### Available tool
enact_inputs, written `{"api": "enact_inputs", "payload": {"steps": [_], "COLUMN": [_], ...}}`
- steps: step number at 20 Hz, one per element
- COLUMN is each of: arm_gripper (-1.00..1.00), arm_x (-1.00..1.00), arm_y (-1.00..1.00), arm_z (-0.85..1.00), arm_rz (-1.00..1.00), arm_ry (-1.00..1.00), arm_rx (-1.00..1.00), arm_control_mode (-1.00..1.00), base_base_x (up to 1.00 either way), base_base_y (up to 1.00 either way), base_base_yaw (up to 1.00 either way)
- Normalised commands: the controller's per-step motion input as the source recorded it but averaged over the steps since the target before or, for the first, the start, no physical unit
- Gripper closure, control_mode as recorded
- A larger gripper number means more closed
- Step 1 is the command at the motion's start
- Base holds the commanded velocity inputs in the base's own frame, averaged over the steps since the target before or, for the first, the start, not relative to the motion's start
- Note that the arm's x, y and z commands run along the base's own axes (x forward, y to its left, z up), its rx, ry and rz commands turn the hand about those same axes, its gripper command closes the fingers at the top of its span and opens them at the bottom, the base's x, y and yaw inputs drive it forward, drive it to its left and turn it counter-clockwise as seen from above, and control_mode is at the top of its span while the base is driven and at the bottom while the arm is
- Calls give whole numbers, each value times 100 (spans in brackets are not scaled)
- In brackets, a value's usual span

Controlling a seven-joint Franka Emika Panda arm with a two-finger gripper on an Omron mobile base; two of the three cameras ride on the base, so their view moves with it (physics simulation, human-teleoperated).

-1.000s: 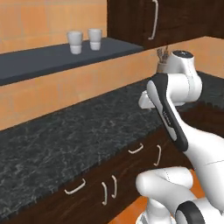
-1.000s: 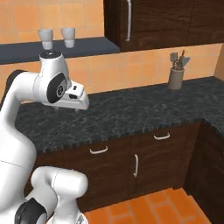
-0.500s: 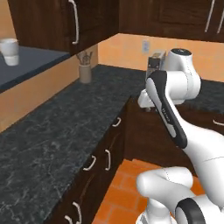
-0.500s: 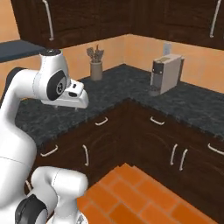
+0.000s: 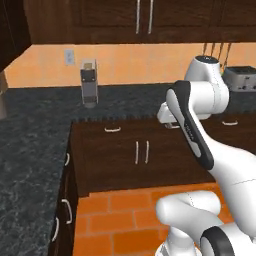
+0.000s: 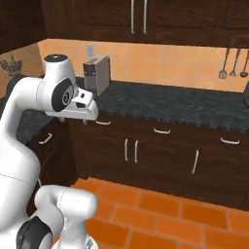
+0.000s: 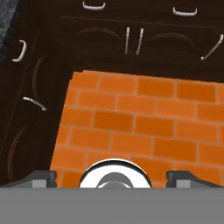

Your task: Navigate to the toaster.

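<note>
- Toaster [image 5: 240,79] sits on the bench [image 5: 130,95], far right, against the orange wall, partly behind the arm's upper joint.
- Tall grey-and-black appliance [image 5: 89,83] stands further left.
- End effector [image 7: 113,177] points down at the brick floor [image 7: 144,127]; fingertips spread wide, holding nothing.
- Judgement: rigid metal box, fairly heavy, smooth sides likely slippery; grip across the narrow body, not the levers.
</note>
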Motion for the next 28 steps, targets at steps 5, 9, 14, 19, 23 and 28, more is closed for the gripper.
{"api": "enact_inputs", "payload": {"steps": [5, 9, 14, 19, 23, 28], "arm_gripper": [-100, -100, -100, -100, -100, -100], "arm_x": [0, 0, 0, 0, 0, 0], "arm_y": [0, 0, 0, 0, 0, 0], "arm_z": [0, 0, 0, 0, 0, 0], "arm_rz": [0, 0, 0, 0, 0, 0], "arm_ry": [0, 0, 0, 0, 0, 0], "arm_rx": [0, 0, 0, 0, 0, 0], "arm_control_mode": [100, 100, 100, 100, 100, 100], "base_base_x": [0, 2, 82, 100, 100, 100], "base_base_y": [-27, -27, -5, -44, -79, -81], "base_base_yaw": [-80, -78, -22, 1, 17, 21]}}
